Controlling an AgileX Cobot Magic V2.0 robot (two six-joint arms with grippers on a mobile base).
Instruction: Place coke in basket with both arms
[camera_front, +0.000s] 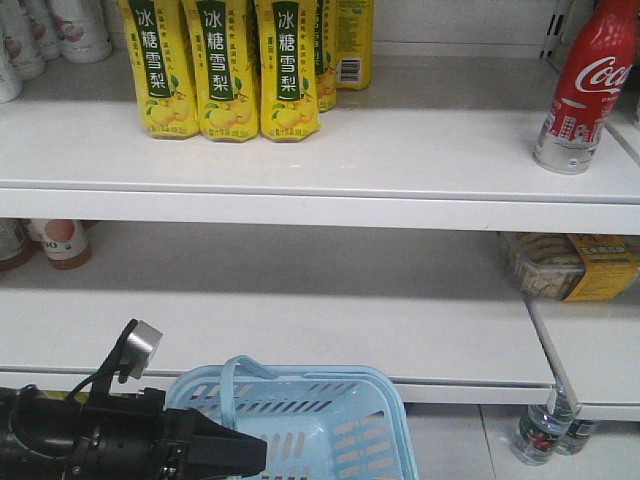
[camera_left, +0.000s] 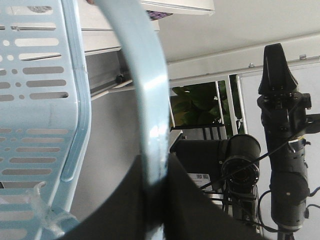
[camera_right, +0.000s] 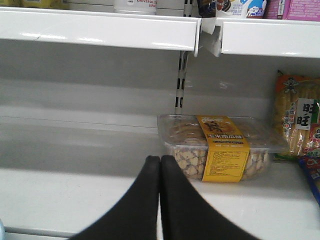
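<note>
Two arms, two very different jobs right now! Down at the far left the left gripper (camera_front: 240, 450) is busy: its wrist view shows the black jaws clamped around the handle (camera_left: 150, 100) of the basket (camera_front: 385, 420), the pale blue strap pinched right between them. The basket sits low at the bottom centre, its open mouth facing up and nothing visible inside.

Up on the top shelf (camera_front: 400, 150) stand the yellow bottles (camera_front: 225, 70), not our target. Sweep right and there it is: the coke (camera_front: 585, 85), upright at the far right of that same shelf, well apart from the yellow row, long axis vertical.

And the right gripper (camera_right: 160, 165)? Fingers (camera_right: 142, 200) pressed flat together, holding nothing, facing the biscuit box (camera_right: 220, 147) on the middle shelf (camera_right: 75, 190). That box lies one level below the coke, so by my read the coke is above this gripper and a touch to its left. The right arm looks the nearer and the only free one; it needs to rise and open.

Hard to see: the coke's cap and right edge run out of the front view, the right wrist camera catches only its base, the right arm is missing from the front view, and the basket's near end is cut off
</note>
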